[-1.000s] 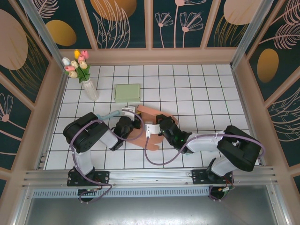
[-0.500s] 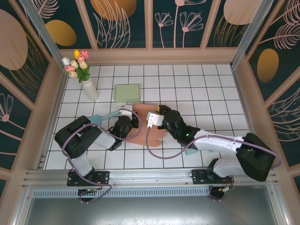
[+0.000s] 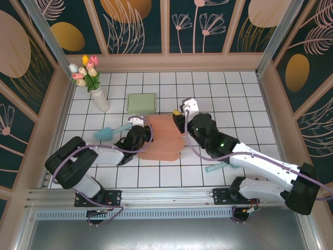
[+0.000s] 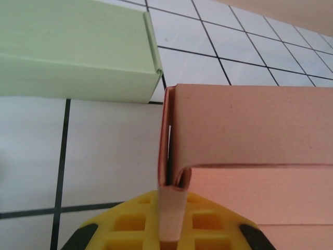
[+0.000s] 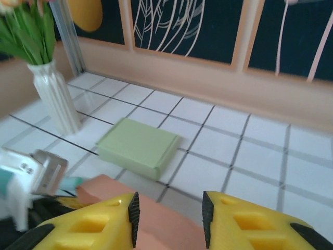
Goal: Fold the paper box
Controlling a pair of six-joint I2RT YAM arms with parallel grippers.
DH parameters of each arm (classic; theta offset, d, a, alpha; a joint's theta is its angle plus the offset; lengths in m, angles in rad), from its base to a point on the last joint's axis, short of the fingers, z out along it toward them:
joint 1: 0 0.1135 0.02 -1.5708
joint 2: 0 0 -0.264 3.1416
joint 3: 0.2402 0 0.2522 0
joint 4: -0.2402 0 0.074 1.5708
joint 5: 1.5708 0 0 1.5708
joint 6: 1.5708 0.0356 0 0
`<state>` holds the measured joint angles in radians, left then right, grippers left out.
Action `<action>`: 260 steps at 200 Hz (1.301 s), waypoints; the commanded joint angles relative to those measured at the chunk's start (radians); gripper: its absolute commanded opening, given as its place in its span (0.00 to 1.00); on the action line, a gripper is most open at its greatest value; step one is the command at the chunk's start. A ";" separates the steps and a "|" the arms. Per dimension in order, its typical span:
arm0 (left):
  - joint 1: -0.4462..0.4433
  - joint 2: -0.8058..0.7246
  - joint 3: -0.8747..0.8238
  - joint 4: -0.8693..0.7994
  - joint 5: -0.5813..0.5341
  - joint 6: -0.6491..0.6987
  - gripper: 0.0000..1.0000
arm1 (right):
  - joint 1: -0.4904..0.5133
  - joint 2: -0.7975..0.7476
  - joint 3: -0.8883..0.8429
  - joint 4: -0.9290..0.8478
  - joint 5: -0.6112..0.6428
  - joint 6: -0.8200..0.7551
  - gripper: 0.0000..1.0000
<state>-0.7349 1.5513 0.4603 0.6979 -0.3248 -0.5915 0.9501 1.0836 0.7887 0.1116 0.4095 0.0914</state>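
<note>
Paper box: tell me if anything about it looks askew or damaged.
Nothing looks damaged. The paper box is only part-folded: its left wall stands up, doubled over and pinched in the left claw. The right claw hangs open above it, holding nothing.

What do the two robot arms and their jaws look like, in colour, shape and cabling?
The left arm and the right arm have rounded black joint housings joined by white links. A purple cable loops loosely along each. The jaws of the left gripper and the right gripper are yellow plastic with square recesses; the right ones carry black inner pads.
</note>
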 commanded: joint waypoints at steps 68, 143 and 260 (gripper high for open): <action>0.005 -0.105 -0.076 -0.029 -0.101 -0.061 0.00 | 0.001 0.126 -0.087 0.177 -0.095 0.456 0.46; 0.005 -0.080 -0.088 -0.011 -0.142 -0.039 0.00 | -0.008 0.211 0.003 0.155 -0.102 0.445 0.48; 0.005 -0.094 -0.107 0.024 -0.147 -0.058 0.00 | -0.045 0.368 0.003 0.191 -0.139 0.460 0.48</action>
<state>-0.7349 1.4689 0.3584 0.6842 -0.4572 -0.6373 0.9085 1.4166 0.8093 0.2497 0.3080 0.5312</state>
